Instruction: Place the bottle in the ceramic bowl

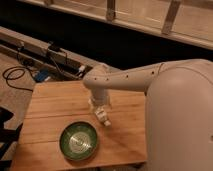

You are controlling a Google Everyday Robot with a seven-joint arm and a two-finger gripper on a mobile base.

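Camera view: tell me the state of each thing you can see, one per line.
gripper: above the table, up and right of the bowl, partly open above the bottle.
bottle: on the table under the gripper, tilted, not yet in the bowl.
ceramic bowl: upright on the table, empty.
wooden table: level, carrying the bowl.

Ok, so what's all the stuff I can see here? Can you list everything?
table: one, light brown wood, middle of the view.
ceramic bowl: one, dark green with a paler inside, on the table near its front edge, nothing in it.
bottle: one, small and white, on the table under the claw, up and to the right of the bowl.
cables: a few, black, on the floor left of the table.
arm: one, white, reaching in from the right over the table.
claw: one, at the arm's end above the table, partly open above the bottle.
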